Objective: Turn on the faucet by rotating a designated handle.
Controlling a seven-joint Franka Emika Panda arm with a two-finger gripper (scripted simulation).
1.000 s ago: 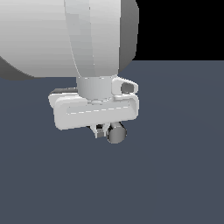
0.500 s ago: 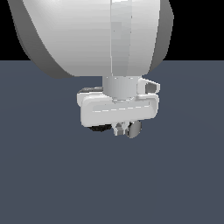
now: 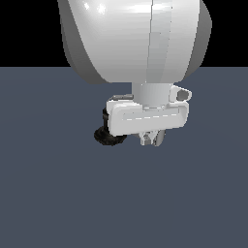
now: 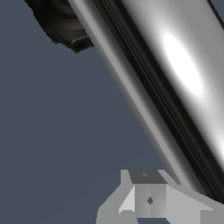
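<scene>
Beneath the white arm, the claw (image 3: 151,139) hangs over the faucet (image 3: 108,135); the handle (image 4: 175,83) runs beside one finger (image 4: 148,197); its spread is unclear.

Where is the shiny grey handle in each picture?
Exterior view: the handle is hidden behind the white gripper; I cannot pick it out.
Wrist view: the handle is the big shiny bar slanting across the picture, right by a fingertip.
Shared landmark: the faucet's black base, also dark in the wrist view.
</scene>
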